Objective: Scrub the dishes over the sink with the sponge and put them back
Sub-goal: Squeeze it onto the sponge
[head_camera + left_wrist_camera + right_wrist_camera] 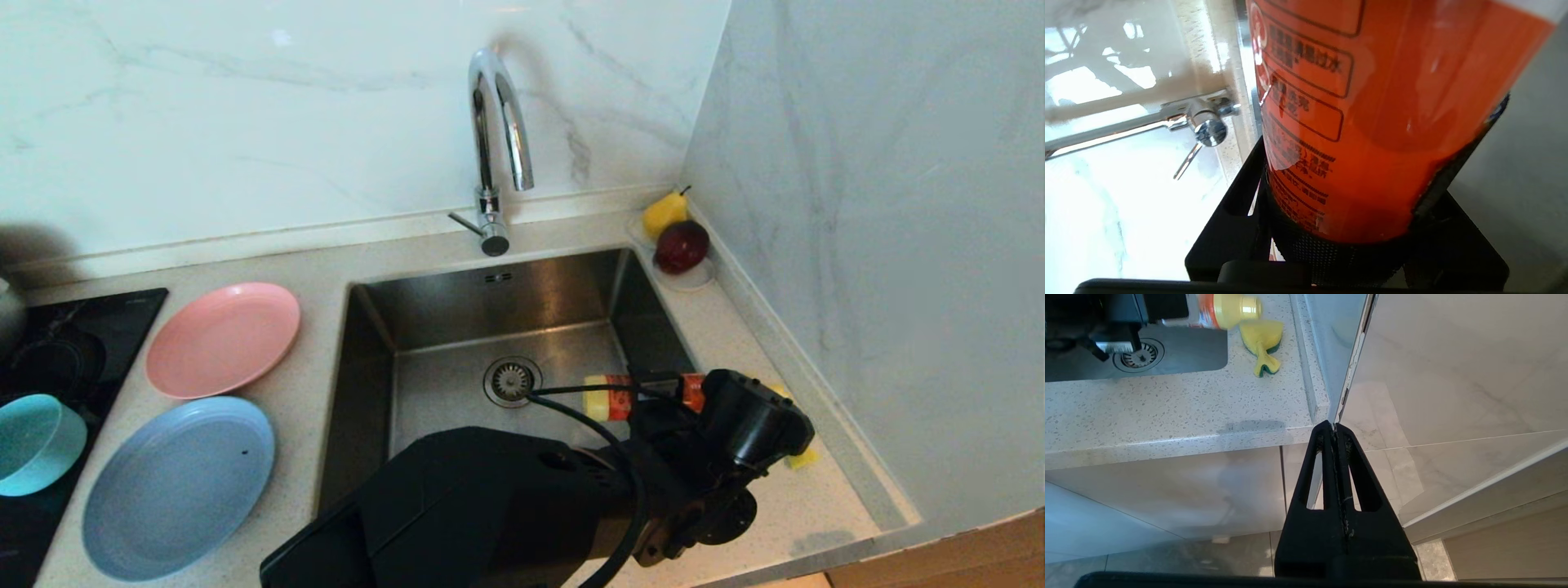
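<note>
Sponge (1261, 345) beside left gripper (653, 400)

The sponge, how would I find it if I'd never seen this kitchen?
Start at the steel sink and go to the speckled counter on its right, by the wall. The sponge lies there, just past the bottle that the left gripper holds. It is soft and yellow with a green underside, unlike the yellow pear.
</note>
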`<state>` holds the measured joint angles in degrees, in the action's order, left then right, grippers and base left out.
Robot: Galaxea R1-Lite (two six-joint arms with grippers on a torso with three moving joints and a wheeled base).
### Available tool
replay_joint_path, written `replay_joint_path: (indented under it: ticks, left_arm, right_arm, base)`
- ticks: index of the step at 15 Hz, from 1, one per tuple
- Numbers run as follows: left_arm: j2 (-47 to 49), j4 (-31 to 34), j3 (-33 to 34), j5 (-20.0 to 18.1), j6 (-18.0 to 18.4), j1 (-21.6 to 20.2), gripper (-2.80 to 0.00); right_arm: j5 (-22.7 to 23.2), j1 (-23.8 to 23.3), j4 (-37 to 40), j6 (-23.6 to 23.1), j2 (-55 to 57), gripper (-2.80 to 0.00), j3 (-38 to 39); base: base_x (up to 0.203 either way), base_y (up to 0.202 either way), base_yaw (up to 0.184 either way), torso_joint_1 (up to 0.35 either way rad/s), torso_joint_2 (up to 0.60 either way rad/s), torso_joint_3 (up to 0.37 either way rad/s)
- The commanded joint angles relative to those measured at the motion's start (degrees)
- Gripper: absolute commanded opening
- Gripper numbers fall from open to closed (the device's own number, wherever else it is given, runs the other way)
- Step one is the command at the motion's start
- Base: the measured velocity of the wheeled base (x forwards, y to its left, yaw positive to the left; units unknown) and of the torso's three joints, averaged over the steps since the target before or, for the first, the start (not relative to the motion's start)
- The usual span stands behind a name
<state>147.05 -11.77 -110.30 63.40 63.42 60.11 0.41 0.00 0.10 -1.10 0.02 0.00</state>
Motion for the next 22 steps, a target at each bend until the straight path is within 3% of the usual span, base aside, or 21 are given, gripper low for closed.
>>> replay_joint_path:
  ticks: [1, 22]
  left_arm:
    - [-1.06, -0.45, 0.00, 0.50, 0.28, 0.09, -2.80]
    - [-0.19, 0.52, 2.19, 0.85, 0.11, 0.81, -2.80]
  right_arm:
    - [0.03, 0.00, -0.01, -0.05, -0.02, -2.80, 0.00]
    - [0.03, 0.00, -0.01, -0.05, -0.02, -2.80, 0.00]
  base:
    - [0.000, 0.000, 0.000, 0.000, 0.00, 0.000]
    - [0.000, 0.000, 0.000, 0.000, 0.00, 0.000]
